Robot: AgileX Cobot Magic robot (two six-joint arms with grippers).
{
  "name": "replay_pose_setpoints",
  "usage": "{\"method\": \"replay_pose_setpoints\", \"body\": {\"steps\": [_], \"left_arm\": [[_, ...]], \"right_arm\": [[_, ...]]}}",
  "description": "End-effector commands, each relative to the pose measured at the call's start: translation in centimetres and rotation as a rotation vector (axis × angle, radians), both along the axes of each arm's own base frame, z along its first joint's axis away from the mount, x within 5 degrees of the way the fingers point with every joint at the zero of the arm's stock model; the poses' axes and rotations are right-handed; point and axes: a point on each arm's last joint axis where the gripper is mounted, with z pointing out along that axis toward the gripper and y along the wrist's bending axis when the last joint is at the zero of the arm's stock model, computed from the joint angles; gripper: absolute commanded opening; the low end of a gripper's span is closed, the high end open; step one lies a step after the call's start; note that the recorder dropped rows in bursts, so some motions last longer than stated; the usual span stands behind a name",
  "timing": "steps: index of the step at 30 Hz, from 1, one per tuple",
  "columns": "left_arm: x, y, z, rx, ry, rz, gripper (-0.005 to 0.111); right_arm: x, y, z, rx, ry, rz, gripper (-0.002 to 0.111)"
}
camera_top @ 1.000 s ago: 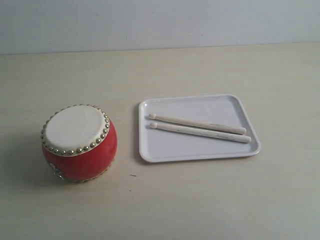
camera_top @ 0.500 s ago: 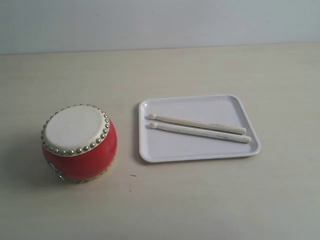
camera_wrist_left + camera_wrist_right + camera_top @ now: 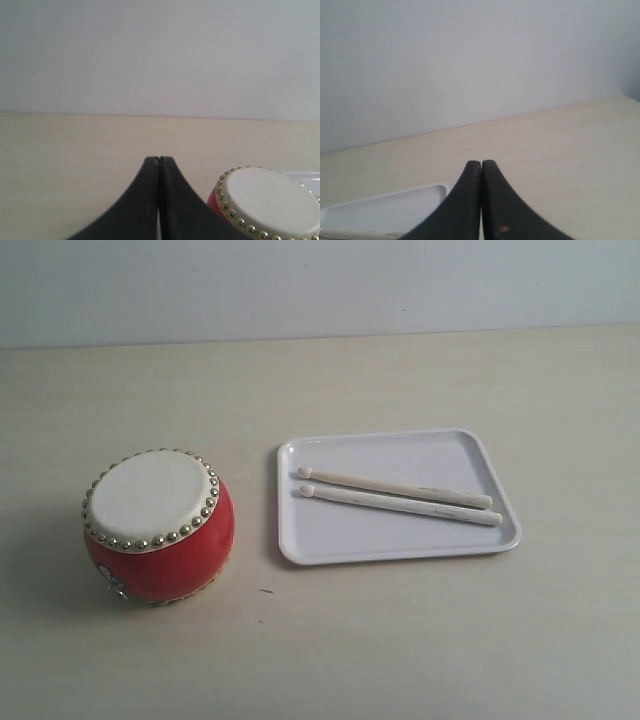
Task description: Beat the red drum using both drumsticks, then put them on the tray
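Observation:
The red drum [image 3: 158,526] stands on the table at the left, cream skin up, ringed by brass studs. Both pale drumsticks [image 3: 398,494] lie side by side inside the white tray [image 3: 399,542] at the right, tips pointing toward the drum. Neither arm shows in the exterior view. In the left wrist view my left gripper [image 3: 159,159] is shut with nothing in it, and the drum [image 3: 267,202] sits beside it. In the right wrist view my right gripper [image 3: 481,162] is shut and empty, with a corner of the tray [image 3: 380,212] beside it.
A pale wooden table [image 3: 400,640] carries everything. A light grey wall [image 3: 320,285] rises behind its far edge.

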Motion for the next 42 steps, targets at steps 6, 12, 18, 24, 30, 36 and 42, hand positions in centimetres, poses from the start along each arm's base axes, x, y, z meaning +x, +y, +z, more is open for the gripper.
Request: {"method": "replay_pose_setpoints", "body": {"steps": [6,12,18,24,30,36,42], "left_arm": [[-0.02,0.01,-0.12,-0.005,0.003,0.002,0.000],[0.01,0.57,-0.12,0.013,0.001,0.100,0.000],[0.00,0.98,-0.12,0.002,0.002,0.172,0.000],[0.00,0.98,-0.12,0.010,0.002,0.171,0.000],[0.00,0.98,-0.12,0.012,0.002,0.172,0.000],[0.00,0.98,-0.12,0.012,0.002,0.172,0.000],[0.00,0.98,-0.12,0.015,0.002,0.171,0.000]], "right_arm": [[-0.02,-0.05,-0.11,-0.007,-0.002,-0.008,0.000],[-0.02,-0.05,-0.11,-0.007,-0.002,-0.008,0.000],[-0.02,-0.05,-0.11,-0.007,-0.002,-0.008,0.000],[-0.02,-0.05,-0.11,-0.007,-0.002,-0.008,0.000],[-0.02,-0.05,-0.11,-0.007,-0.002,-0.008,0.000],[-0.02,-0.05,-0.11,-0.009,-0.002,-0.008,0.000],[-0.02,-0.05,-0.11,-0.009,-0.002,-0.008,0.000]]}}
